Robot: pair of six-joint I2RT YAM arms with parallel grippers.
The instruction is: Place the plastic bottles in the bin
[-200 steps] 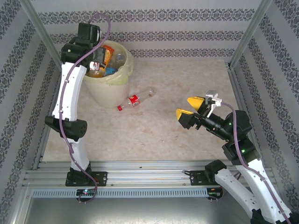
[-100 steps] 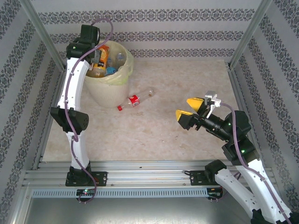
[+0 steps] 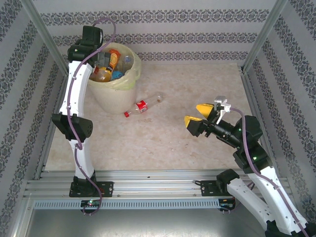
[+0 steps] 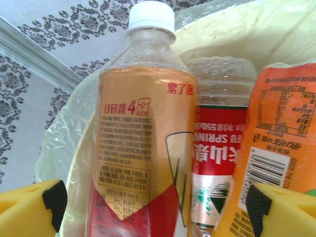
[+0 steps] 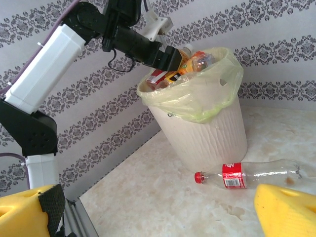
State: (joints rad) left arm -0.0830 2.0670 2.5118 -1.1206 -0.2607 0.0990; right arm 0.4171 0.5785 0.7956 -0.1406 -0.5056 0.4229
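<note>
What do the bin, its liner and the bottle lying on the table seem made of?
The bin looks like matte off-white rigid plastic, with ribbed walls. Its liner seems to be thin pale yellow plastic film, translucent and crinkled over the rim. The bottle appears to be clear glossy plastic, see-through, with a red cap and label.

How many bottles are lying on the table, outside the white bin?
1. A clear bottle with a red label and cap lies on its side on the table, close to the bin's base. Others could be hidden behind the bin.
</note>
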